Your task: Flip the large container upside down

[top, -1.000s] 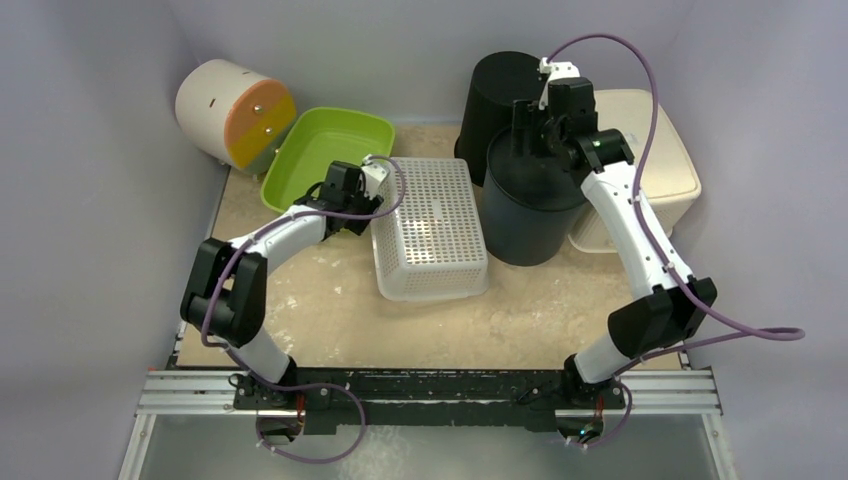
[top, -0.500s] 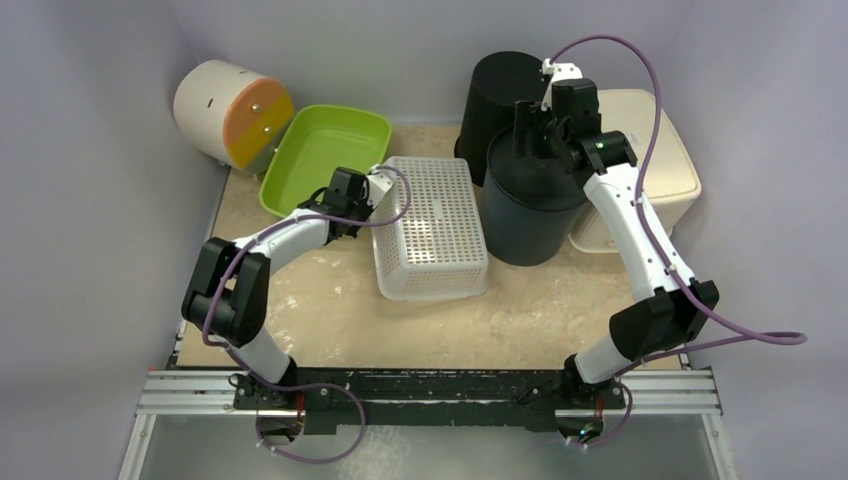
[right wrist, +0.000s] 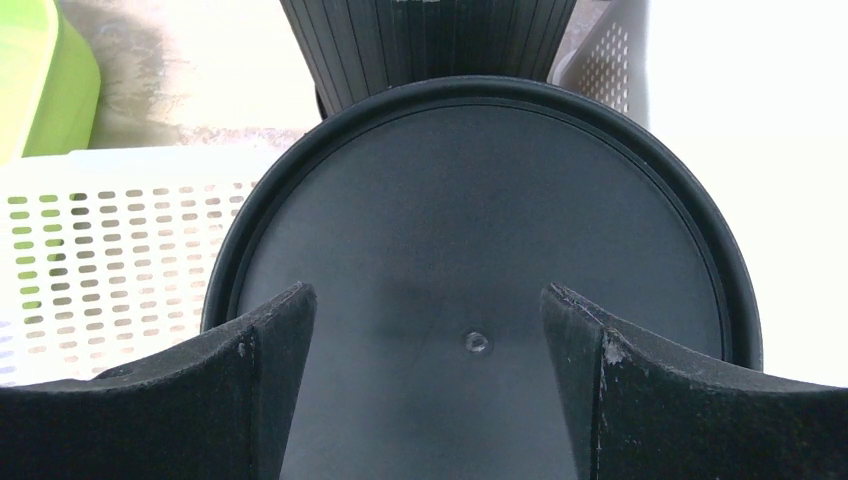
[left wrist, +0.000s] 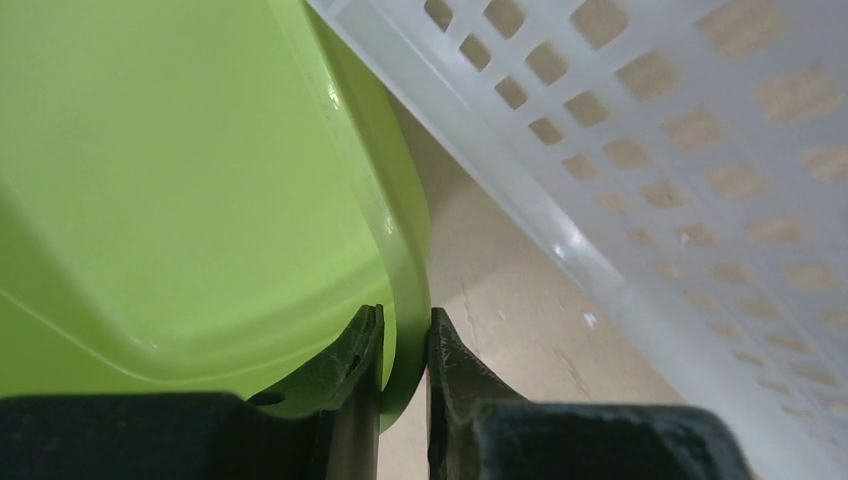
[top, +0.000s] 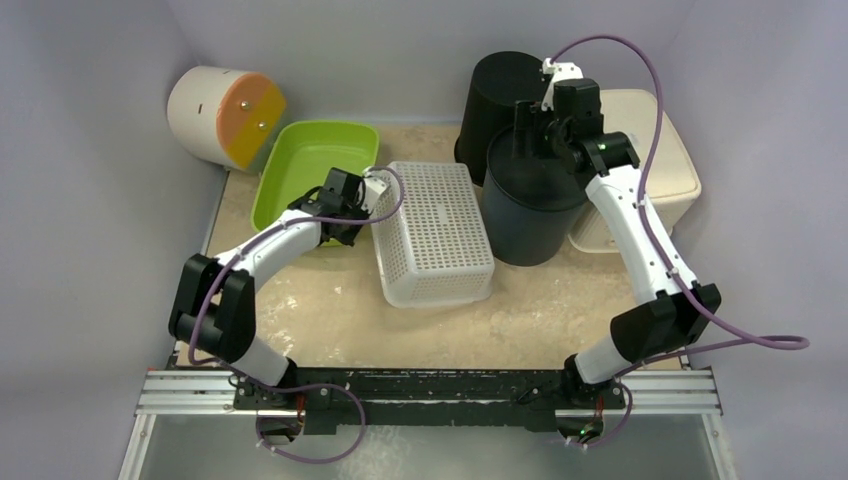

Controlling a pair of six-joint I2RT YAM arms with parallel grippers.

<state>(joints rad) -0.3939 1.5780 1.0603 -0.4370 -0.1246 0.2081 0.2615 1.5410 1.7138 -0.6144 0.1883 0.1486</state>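
drum (top: 215, 112) at far left, basin (top: 305, 162) just left of basket (top: 437, 232), bucket (top: 527, 218) right of basket, box (top: 668, 172) right of bucket

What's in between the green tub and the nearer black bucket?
The white basket, full of little holes, lies between the green tub and the nearer black bucket. The top view shows it.

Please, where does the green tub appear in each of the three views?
Top external: green tub left of centre, toward the back.
Left wrist: tub fills the left half, rim in the left tool.
Right wrist: tub in the top left corner.
Shared landmark: the white perforated basket beside it.
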